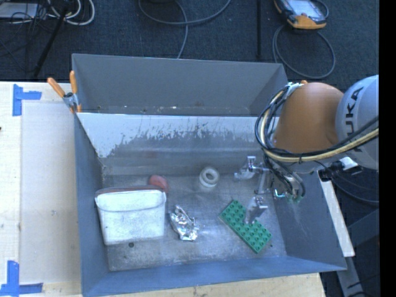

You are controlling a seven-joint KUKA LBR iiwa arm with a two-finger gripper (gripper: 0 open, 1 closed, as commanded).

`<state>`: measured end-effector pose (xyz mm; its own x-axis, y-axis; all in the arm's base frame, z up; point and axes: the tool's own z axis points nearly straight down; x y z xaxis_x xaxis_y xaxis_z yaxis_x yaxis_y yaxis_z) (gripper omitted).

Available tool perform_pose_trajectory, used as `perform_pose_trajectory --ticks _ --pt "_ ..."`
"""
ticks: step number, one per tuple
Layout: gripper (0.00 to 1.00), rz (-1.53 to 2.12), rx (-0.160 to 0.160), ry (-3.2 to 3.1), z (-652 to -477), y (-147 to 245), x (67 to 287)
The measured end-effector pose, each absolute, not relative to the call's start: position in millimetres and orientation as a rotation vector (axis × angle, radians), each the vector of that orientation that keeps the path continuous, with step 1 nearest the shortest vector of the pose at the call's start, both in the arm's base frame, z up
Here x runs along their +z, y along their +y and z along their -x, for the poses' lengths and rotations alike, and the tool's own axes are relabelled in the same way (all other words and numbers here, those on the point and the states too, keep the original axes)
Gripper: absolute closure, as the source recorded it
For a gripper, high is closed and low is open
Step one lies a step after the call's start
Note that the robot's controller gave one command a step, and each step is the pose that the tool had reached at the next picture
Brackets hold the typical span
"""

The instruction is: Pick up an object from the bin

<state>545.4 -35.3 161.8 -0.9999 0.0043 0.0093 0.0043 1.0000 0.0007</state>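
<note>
My gripper (252, 189) hangs low in the right part of the bin, open, with nothing between its fingers. One fingertip (258, 208) is down at the upper edge of a green studded building plate (245, 226), which lies flat and slanted on the floor. The other fingertip (247, 167) stands further back, near the rear wall. A small white tape roll (209, 177) lies to the gripper's left. A crumpled piece of silver foil (184, 223) lies left of the green plate.
A white rectangular tub (130, 214) takes up the left of the bin floor, with a small reddish lump (158, 181) behind it. The arm with its orange cover and cables hangs over the right rim. Bare floor lies between foil and plate.
</note>
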Motion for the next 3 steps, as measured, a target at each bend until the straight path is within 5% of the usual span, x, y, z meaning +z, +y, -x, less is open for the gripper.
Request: perform_pose_trajectory --ticks 1,2,3 --pt "0.00 0.076 -0.001 -3.147 -538.8 -31.2 228.7" --pt "0.00 0.060 0.002 -3.158 -479.9 -26.2 77.8" --pt "1.00 0.054 0.002 -3.192 -490.2 -25.7 85.7"
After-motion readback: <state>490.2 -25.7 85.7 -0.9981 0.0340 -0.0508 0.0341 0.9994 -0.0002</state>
